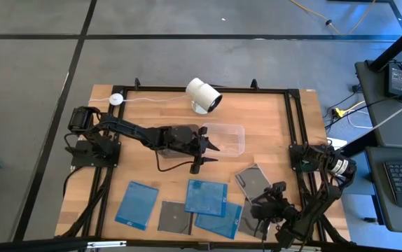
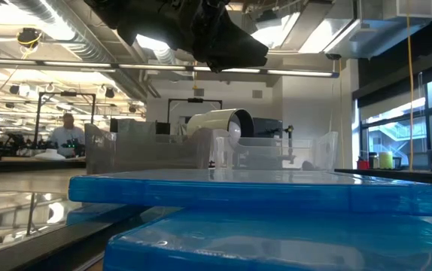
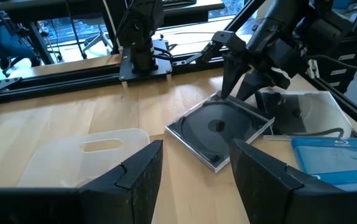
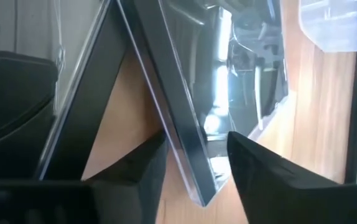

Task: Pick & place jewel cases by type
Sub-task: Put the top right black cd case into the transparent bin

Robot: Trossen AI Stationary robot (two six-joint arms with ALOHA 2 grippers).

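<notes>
Barely started, I'd say: the jewel cases (image 1: 206, 197) lie mixed along the table's near edge, blue and dark together. Right gripper (image 1: 262, 201) has its fingers spread around a dark case's (image 3: 219, 129) edge, not clamped. Left gripper (image 1: 206, 150) hovers released by the empty clear tub (image 1: 226, 138).

No words or numbers can be read; only a small pale logo, too small to make out, sits on the blue case (image 3: 339, 163).
</notes>
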